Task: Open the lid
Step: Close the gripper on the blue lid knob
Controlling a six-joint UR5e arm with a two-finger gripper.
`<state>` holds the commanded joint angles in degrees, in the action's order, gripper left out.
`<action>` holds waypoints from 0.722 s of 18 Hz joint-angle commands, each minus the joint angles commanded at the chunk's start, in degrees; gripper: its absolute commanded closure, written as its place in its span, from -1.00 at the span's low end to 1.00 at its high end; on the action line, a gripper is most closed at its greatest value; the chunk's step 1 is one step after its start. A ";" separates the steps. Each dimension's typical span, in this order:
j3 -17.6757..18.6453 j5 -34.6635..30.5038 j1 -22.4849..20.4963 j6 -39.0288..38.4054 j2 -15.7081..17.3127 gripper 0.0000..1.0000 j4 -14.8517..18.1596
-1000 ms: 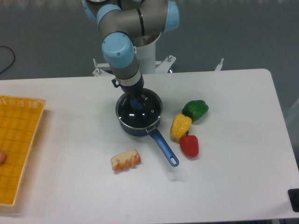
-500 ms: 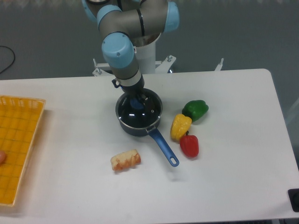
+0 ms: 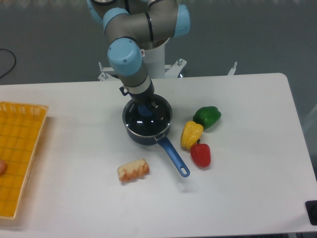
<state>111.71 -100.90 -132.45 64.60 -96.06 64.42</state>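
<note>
Here the lid [image 3: 147, 119] covers the saucepan [image 3: 143, 135]; pincer [image 3: 145, 108] grip on knob unclear.

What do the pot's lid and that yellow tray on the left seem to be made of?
The lid looks like clear glass: the dark saucepan shows through and bright glints sit on it. Its knob looks like blue plastic. The yellow tray looks like moulded plastic with a grid pattern.

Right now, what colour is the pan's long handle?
Blue, in the fixed camera view: the pan handle.

A dark saucepan [image 3: 143, 130] sits mid-table [image 3: 247, 198]; right of it cluster green [image 3: 207, 116], yellow [image 3: 191, 134] and red [image 3: 200, 154] peppers, bread [image 3: 132, 170] in front, an orange tray [image 3: 20, 156] far left.
</note>
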 joint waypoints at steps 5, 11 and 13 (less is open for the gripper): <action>-0.26 -0.26 0.09 0.00 -0.61 -1.00 0.00; -0.62 -1.23 1.84 -1.75 -2.11 -1.00 0.00; -0.62 -2.63 2.72 -2.11 -2.64 -1.00 0.00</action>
<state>111.09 -103.53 -129.73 62.49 -98.70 64.42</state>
